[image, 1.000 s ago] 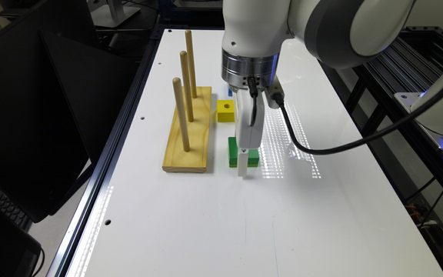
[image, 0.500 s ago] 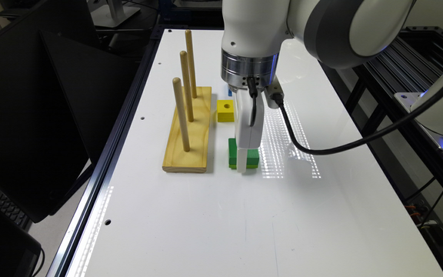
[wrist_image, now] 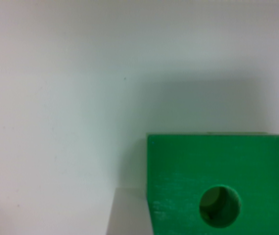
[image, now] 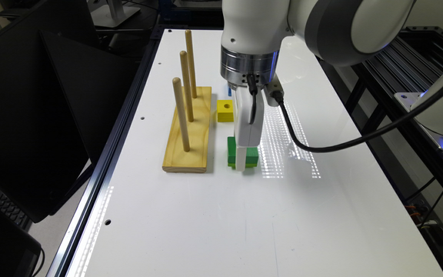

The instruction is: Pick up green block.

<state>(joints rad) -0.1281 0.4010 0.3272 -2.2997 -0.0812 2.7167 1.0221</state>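
White tabletop [image: 214,215] below me; gripper [image: 241,163] sits down at the green block [image: 251,154], though I can't tell whether it's clamped.

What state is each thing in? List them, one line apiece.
green block: flat on the table, hole up, the gripper down against it.
yellow block: flat on the table, hole up, untouched.
wooden peg board: flat on the table, its three pegs upright and bare.
gripper: lowered at the green block; closed or closing.
black cable: hanging loose from the wrist, over the table.
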